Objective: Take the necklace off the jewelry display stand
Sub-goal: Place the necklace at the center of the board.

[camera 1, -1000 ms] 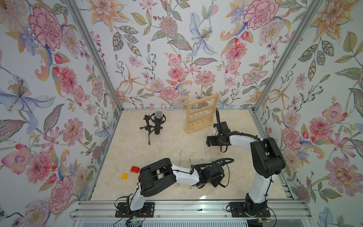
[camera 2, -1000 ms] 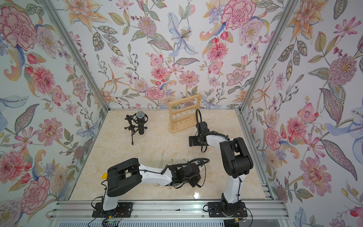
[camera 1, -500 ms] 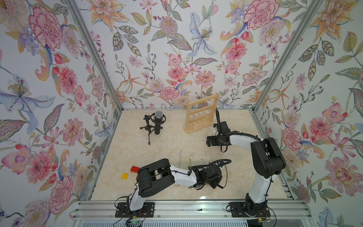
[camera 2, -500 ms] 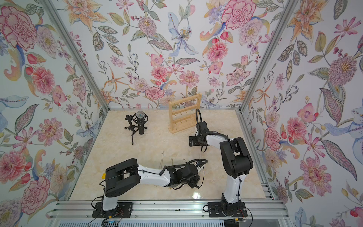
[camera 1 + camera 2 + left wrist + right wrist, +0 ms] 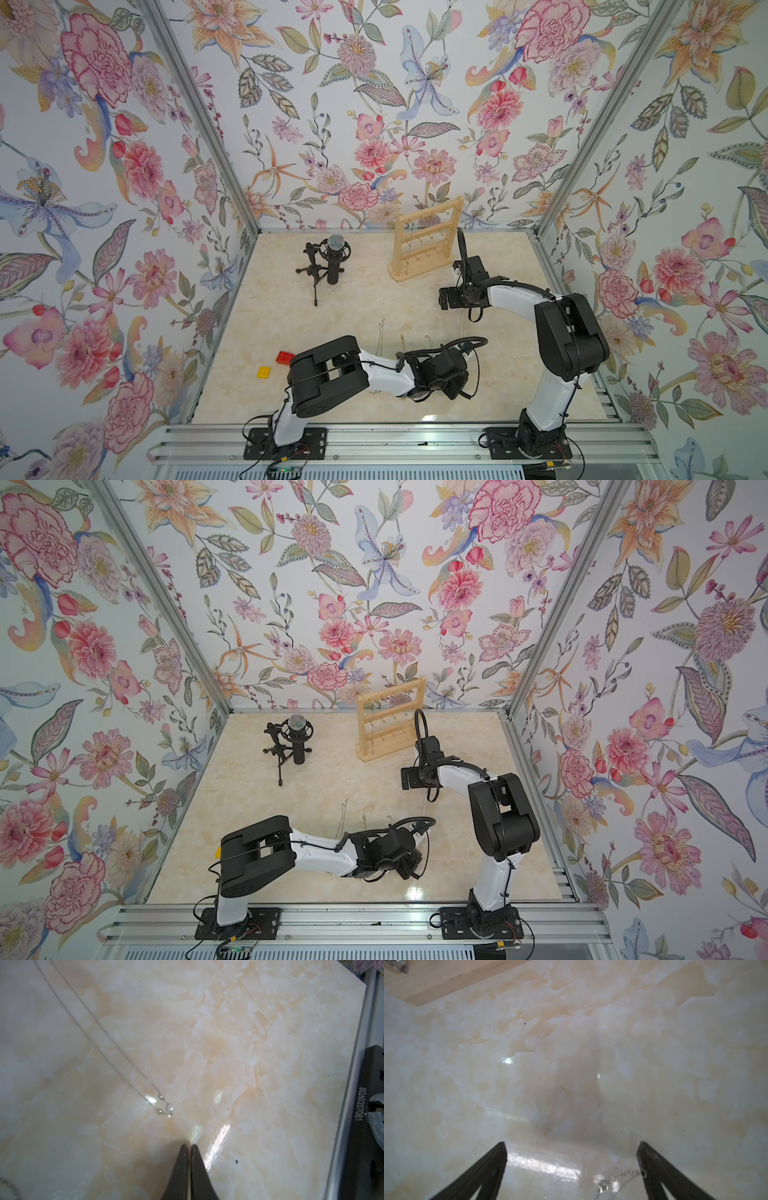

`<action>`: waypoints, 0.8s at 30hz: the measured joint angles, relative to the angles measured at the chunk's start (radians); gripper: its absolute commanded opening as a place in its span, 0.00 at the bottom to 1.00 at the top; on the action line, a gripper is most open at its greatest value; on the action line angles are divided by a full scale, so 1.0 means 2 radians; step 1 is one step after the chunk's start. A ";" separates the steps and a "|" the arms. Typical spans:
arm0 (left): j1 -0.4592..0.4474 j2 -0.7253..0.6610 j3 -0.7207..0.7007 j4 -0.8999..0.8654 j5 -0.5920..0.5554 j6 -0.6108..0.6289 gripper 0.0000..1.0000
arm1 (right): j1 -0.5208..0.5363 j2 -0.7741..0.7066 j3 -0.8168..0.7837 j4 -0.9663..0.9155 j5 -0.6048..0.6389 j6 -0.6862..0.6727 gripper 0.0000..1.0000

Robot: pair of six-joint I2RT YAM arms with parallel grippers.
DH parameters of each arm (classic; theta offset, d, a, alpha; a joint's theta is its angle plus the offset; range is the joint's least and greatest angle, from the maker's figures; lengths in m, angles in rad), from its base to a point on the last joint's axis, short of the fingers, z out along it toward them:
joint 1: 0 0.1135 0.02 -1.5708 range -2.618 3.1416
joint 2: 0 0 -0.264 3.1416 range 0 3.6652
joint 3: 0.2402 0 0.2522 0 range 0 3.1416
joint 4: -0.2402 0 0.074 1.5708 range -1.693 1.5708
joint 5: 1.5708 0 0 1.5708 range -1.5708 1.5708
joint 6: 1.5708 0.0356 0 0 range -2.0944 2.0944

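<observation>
My left gripper point(image 5: 190, 1145) is pinched shut on nothing, with the pearl necklace point(image 5: 169, 1108) lying loose just ahead of its tips. My right gripper point(image 5: 572, 1142) gapes wide and empty. The jewelry display stand point(image 5: 415, 270) is ahead of it. I'd raise whatever hangs there straight up and clear before backing off.

I see a black microphone point(image 5: 336, 258) upright on its small tripod point(image 5: 312, 272) at the counter's point(image 5: 353, 309) far side. Nearer me, a red block point(image 5: 285, 357) and a yellow block point(image 5: 263, 371) lie close together, not touching.

Quick count: one wooden jewelry display stand point(image 5: 417, 271), one microphone point(image 5: 333, 266) on its tripod point(image 5: 314, 276), two toy bricks: red brick point(image 5: 285, 357), yellow brick point(image 5: 263, 371). At least three necklaces point(image 5: 380, 336) on the surface point(image 5: 353, 316); the chains are too thin for an exact count.
</observation>
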 measured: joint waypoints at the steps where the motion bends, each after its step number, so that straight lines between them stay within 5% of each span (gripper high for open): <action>1: -0.001 0.000 0.001 -0.002 -0.002 0.000 0.20 | 0.000 0.000 0.000 0.000 0.000 0.000 1.00; 24: -0.037 0.004 0.015 -0.033 -0.002 0.005 0.14 | -0.006 0.000 0.000 0.002 -0.012 0.002 1.00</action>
